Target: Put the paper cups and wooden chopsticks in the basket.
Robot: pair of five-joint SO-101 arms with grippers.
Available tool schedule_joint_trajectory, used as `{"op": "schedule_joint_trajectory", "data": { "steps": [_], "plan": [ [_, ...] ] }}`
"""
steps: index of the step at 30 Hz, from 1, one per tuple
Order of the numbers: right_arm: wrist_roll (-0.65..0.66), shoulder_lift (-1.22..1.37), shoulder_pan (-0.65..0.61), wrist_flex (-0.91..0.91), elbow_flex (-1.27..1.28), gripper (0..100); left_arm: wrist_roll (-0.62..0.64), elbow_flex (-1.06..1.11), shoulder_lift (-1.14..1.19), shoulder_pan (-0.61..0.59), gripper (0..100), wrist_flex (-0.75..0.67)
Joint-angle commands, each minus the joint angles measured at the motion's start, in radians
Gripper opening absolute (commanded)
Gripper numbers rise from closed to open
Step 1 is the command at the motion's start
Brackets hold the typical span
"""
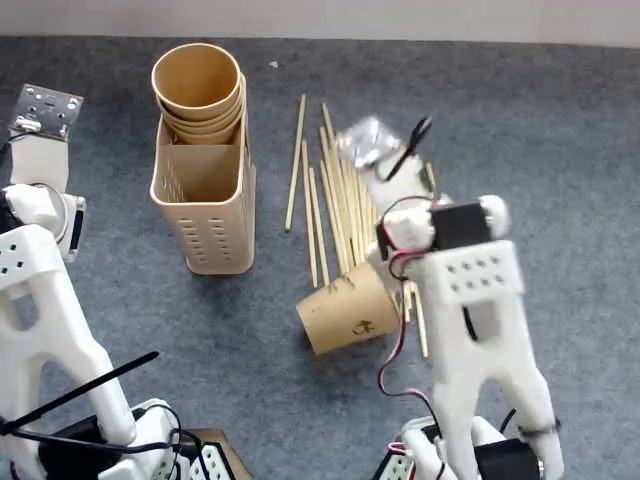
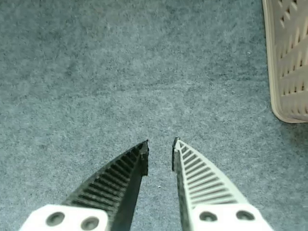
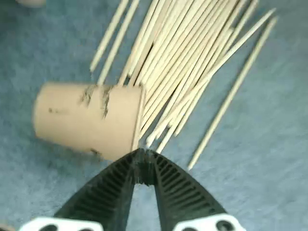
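Paper cup (image 1: 345,312) lying on its side, on the right arm's side of the basket (image 1: 205,225) and nearer the arms than the basket. Its mouth faces the wooden chopsticks (image 1: 330,195), and a few of their ends touch its rim. The cup is judged light, thin-walled and easily crushed, and its tapered flank would roll under a push. The stiffer rolled rim at the mouth, pinched with one finger inside and one outside, looks the soundest hold.

Right gripper (image 3: 142,156), ribbed black fingers drawn together tip to tip, is moving above the cup and chopsticks; whether any paper is nipped between the tips cannot be told.

The chopsticks are pale, slender and stiff. They lie in a loose fan beside the basket, farther from it than the fallen cup's base. They are judged light and smooth enough to slip or swivel, so a few would best be taken at mid-length.

More brown paper cups (image 1: 197,85) are nested in the basket's far compartment. The basket itself is beige plastic with slotted walls and a central divider.

Left gripper (image 2: 160,144), one finger black and one white, is parted by a narrow gap and holds nothing. It hangs over the grey napped cloth (image 1: 540,150) just beside a basket corner.
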Motion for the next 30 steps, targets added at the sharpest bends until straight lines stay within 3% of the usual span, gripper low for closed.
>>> {"op": "schedule_joint_trajectory", "data": {
  "steps": [1, 4, 6, 9, 12, 15, 20, 24, 30],
  "plan": [
    [0.006, -0.028, 0.001, 0.087, -0.343, 0.7, -0.014, -0.004, -0.025, -0.004, 11, -0.012],
    [0.006, 0.031, 0.001, 0.157, -0.423, 0.6, -0.014, 0.007, -0.025, -0.005, 11, -0.006],
    [0.005, 0.056, 0.005, 0.16, -0.343, 0.6, -0.021, 0.024, -0.027, -0.005, 11, 0.003],
    [0.008, 0.058, 0.013, 0.154, -0.07, 0.6, -0.149, 0.021, -0.027, 0.004, 11, 0.198],
    [0.095, 0.056, 0.007, 0.134, 0.225, 0.6, -0.258, -0.012, -0.028, 0.041, 11, 0.388],
    [0.18, 0.013, 0.016, 0.134, 0.409, 0.6, -0.282, -0.012, -0.05, 0.05, 11, 0.394],
    [0.279, -0.11, 0.077, 0.16, 0.501, 0.6, -0.276, -0.008, -0.11, 0.05, 11, 0.394],
    [0.322, -0.096, 0.054, 0.148, 0.602, 0.6, -0.276, 0.021, -0.14, 0.05, 11, 0.393],
    [0.287, 0.05, -0.036, -0.148, 0.74, 0.6, -0.276, 0.05, -0.15, 0.05, 11, 0.379]
  ]
}}
